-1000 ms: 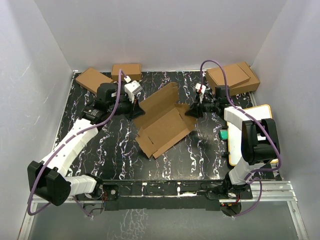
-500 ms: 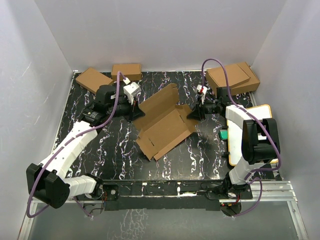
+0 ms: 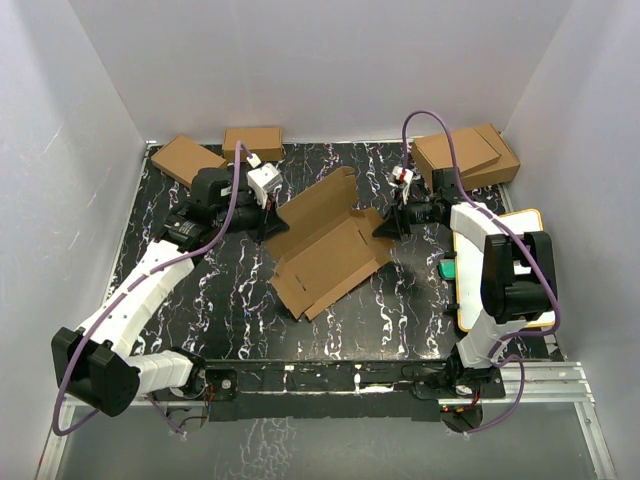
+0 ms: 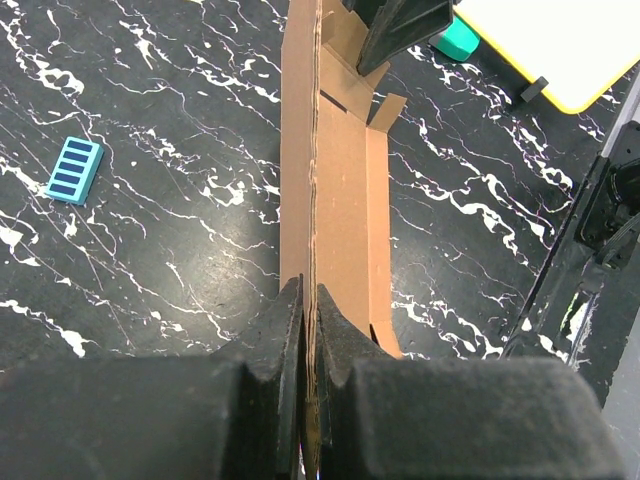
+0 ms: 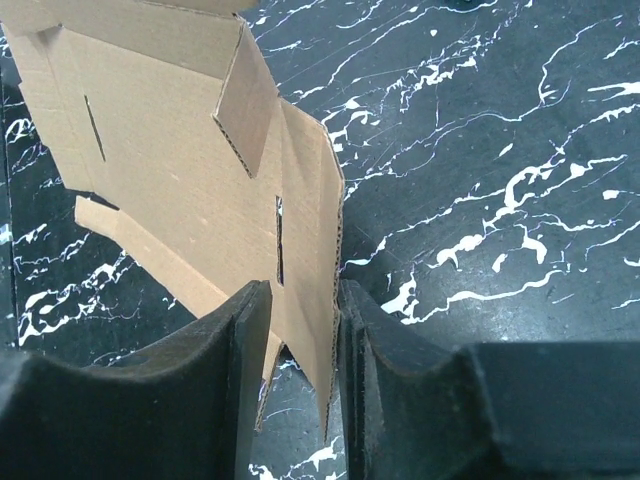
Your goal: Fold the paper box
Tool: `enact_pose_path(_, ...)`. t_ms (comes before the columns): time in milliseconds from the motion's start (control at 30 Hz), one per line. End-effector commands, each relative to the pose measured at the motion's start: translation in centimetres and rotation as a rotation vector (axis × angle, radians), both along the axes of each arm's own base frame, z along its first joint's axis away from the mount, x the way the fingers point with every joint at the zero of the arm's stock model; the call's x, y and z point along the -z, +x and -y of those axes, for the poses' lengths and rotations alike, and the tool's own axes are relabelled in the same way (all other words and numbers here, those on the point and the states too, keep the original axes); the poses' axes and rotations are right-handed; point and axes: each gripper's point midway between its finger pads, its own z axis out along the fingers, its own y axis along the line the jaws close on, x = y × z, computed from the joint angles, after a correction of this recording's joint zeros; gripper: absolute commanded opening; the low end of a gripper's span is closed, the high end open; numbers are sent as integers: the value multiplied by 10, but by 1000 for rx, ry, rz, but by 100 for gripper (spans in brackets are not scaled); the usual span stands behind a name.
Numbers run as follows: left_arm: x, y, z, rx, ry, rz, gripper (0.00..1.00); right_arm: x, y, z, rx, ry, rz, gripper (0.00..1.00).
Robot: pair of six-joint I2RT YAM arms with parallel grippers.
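The paper box (image 3: 330, 250) lies partly unfolded mid-table as a creased brown sheet, its back panel raised. My left gripper (image 3: 272, 214) is at the box's left corner. In the left wrist view that gripper (image 4: 310, 310) is shut on the upright edge of the paper box (image 4: 340, 180). My right gripper (image 3: 386, 225) is at the box's right corner. In the right wrist view its jaws (image 5: 300, 310) stand open around a pointed flap of the paper box (image 5: 170, 150). The flap rests against the right finger (image 5: 365, 340), with a gap on the other side.
Two small brown boxes (image 3: 187, 158) (image 3: 253, 142) sit at the back left and two stacked larger ones (image 3: 466, 155) at the back right. A yellow-rimmed white board (image 3: 510, 225) and a green object (image 3: 447, 268) lie at the right. A blue tag (image 4: 74, 168) lies on the black marbled table (image 3: 230, 310).
My right gripper's jaws have spread apart and let go of their pinch on the flap. The left gripper keeps its hold and has shifted only slightly.
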Motion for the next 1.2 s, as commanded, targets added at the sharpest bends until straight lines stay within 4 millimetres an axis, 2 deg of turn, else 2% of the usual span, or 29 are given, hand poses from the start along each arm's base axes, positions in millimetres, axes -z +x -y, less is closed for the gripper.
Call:
enact_pose_path(0, -20, 0, 2, 20, -25, 46, 0, -20, 11, 1, -26, 20, 69, 40)
enact_pose_path(400, -20, -4, 0, 3, -40, 44, 0, -26, 13, 13, -17, 0, 84, 52)
enact_pose_path(767, -18, -8, -3, -22, -55, 46, 0, -43, 10, 19, -22, -44, 150, 62)
enact_pose_path(867, -18, -9, -3, -26, -60, 45, 0, -53, 15, 33, 12, -60, 185, 65)
enact_pose_path(1033, -18, -9, -4, -29, -60, 50, 0, -71, 16, 36, 23, -66, 237, 74)
enact_pose_path(1167, -16, -10, -4, -24, -58, 52, 0, -78, 12, 34, 7, -50, 254, 93)
